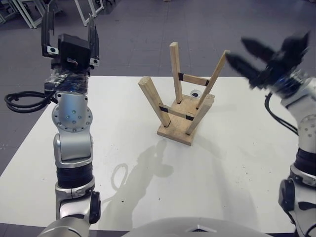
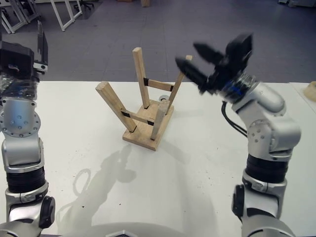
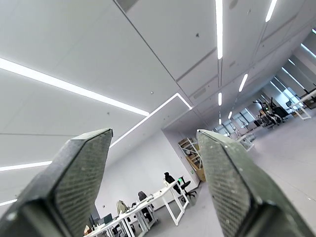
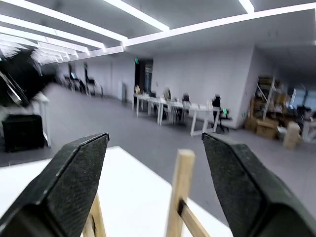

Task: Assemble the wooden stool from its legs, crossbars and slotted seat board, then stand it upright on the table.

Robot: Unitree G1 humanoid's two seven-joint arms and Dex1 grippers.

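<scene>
Stool (image 1: 180, 106): stands inverted toward the far middle of the table (image 1: 123, 168), apart from both grippers.
Seat board (image 1: 174, 133): lies flat on the tabletop beneath the frame; this posture probably serves assembly, since the board gives a broad base while parts go in from above.
Legs: four point upward; the near-left leg (image 1: 154, 101) leans clearly outward, which suggests, though does not prove, a loose seating in its slot.
Crossbars: an upper bar (image 1: 196, 79) joins the two far legs and a lower bar (image 1: 175, 113) joins the near pair, bracing the splay.
Left gripper (image 1: 70, 19): is raised above the table's far-left edge, fingers spread wide and aimed at the ceiling, holding nothing; the pose reads as parked clear of the work.
Right gripper (image 1: 238, 50): hangs in the air to the right of the stool, fingers wide apart and empty, pointed at the tall far-right leg (image 1: 213, 79), a likely handhold.
Stage (judged): assembly appears largely done; turning the stool upright remains.
</scene>
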